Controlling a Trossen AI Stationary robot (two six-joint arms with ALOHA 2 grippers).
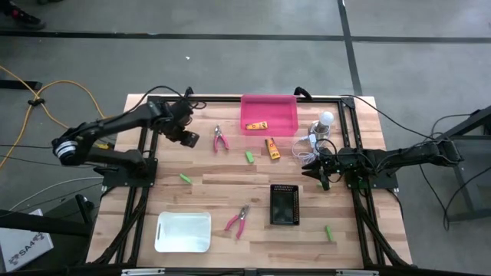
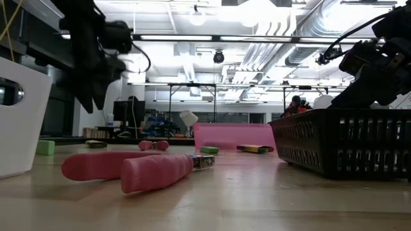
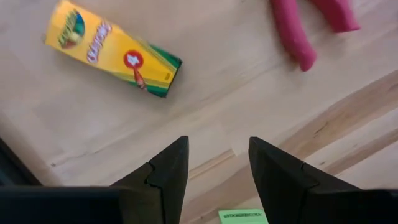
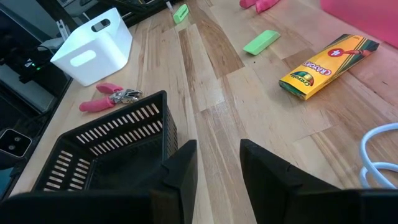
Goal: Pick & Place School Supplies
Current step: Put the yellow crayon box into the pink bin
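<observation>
Your crayon box (image 1: 271, 147), right of centre in the high view beside the pink bin (image 1: 268, 113), looks light, stiff and slick, so grip across its narrow sides; left gripper (image 1: 188, 136) and right gripper (image 1: 320, 173) hover with jaws parted, empty

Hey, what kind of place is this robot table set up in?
Probably an industrial-style robotics lab or workshop: exposed ceiling ducts and strip lights overhead, a bare grey concrete floor with taped lines, and a wooden table in a black frame carrying two arms.
</observation>
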